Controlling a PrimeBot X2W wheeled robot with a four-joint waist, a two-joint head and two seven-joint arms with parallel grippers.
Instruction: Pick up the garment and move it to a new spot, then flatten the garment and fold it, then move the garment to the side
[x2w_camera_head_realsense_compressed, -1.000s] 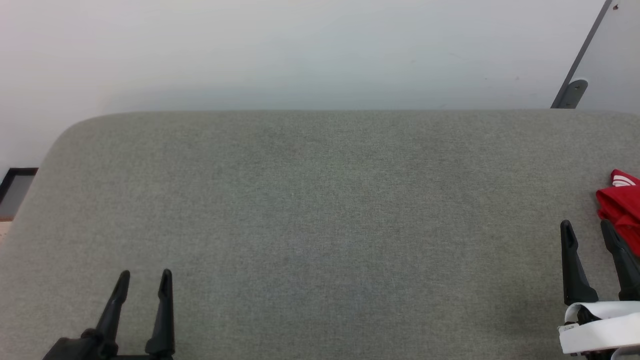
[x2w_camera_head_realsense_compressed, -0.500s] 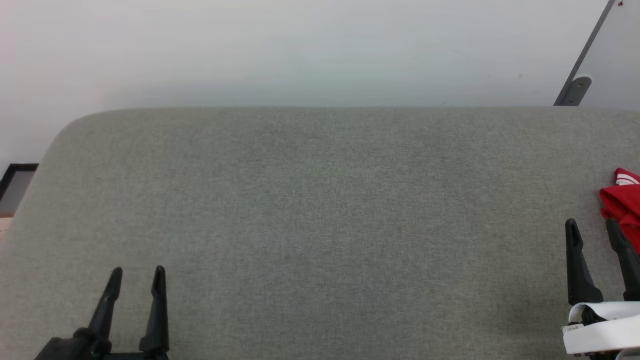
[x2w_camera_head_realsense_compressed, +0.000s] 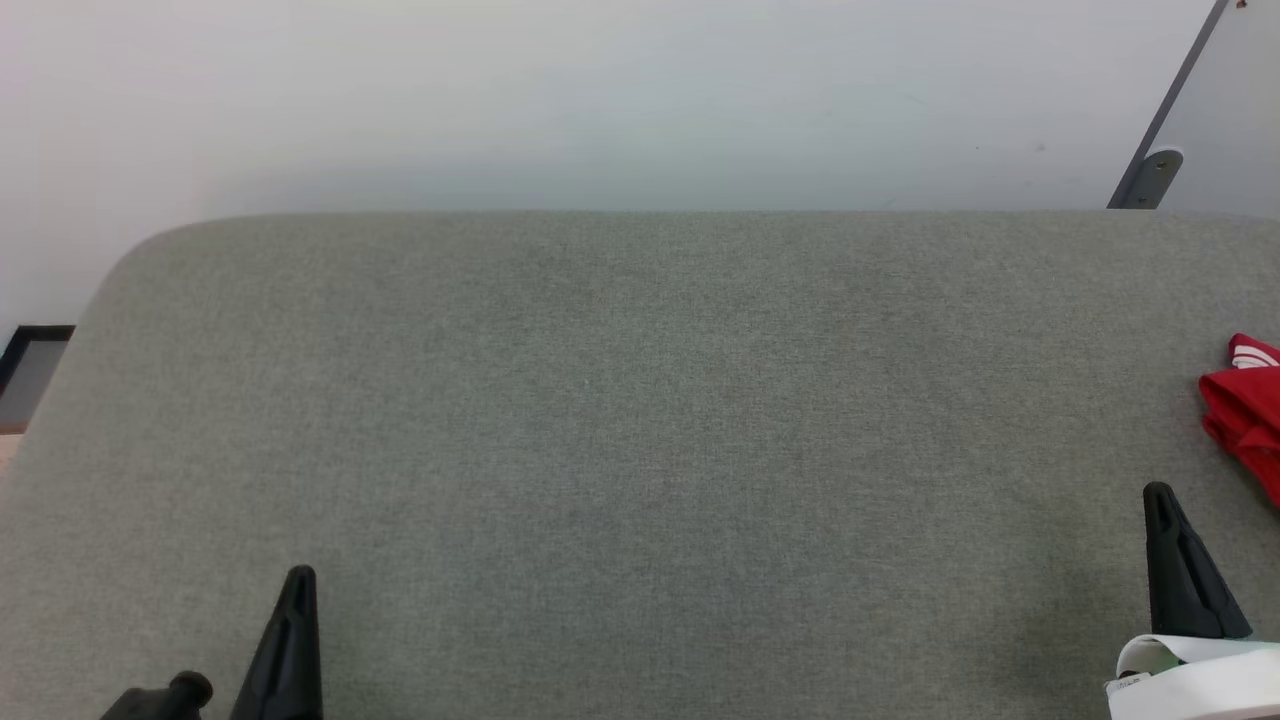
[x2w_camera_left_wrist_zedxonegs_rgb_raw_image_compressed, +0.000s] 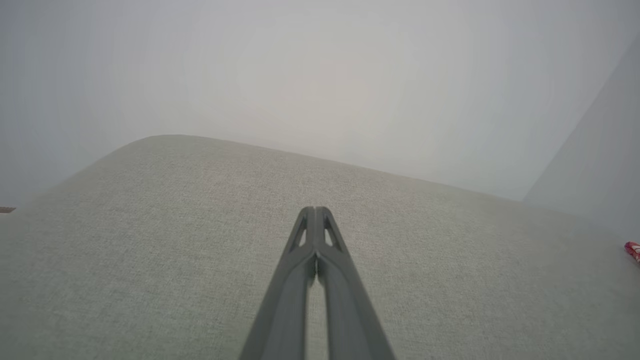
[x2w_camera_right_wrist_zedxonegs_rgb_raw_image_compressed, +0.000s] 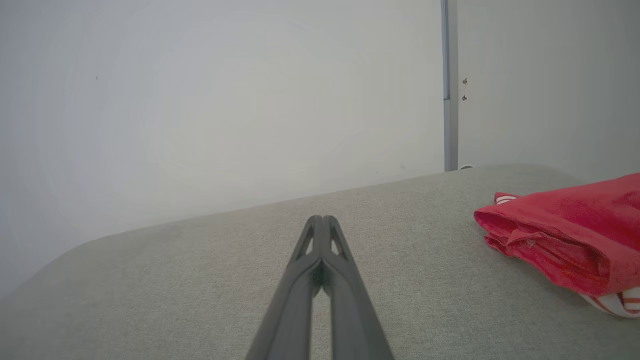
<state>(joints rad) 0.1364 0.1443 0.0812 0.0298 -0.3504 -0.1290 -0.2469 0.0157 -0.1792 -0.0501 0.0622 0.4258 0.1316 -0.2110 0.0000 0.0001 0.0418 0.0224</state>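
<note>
The red jersey-style T-shirt with red-and-white striped trim (x2w_camera_head_realsense_compressed: 1245, 420) sat at the far right edge of the grey fabric-covered counter (x2w_camera_head_realsense_compressed: 640, 450), bundled in stacked layers and cut off by the frame. And both hands were off it! The right hand (x2w_camera_head_realsense_compressed: 1160, 495) hung near it but apart, dark fingers pinched together on nothing. The left hand (x2w_camera_head_realsense_compressed: 298, 585) was well away at the lower left, clenched empty too.

My read: the shirt looked folded and parked at the side, so the last step seemed done or all but done. If the bundle needed one more nudge, the right hand was the one for it. It would have had to spread its fingers first, then come in low under the layered edge so the fold didn't spill.

The head view gave the layout, with just a slice of red. The right wrist view told far more: layers lying one on another, striped trim peeking out beneath, and a grey upright strip (x2w_camera_right_wrist_zedxonegs_rgb_raw_image_compressed: 448, 100) on the pale wall (x2w_camera_right_wrist_zedxonegs_rgb_raw_image_compressed: 200, 100) behind. In the left wrist view the shirt was a small red speck at the right edge, and that hand's fingertips met squarely.
</note>
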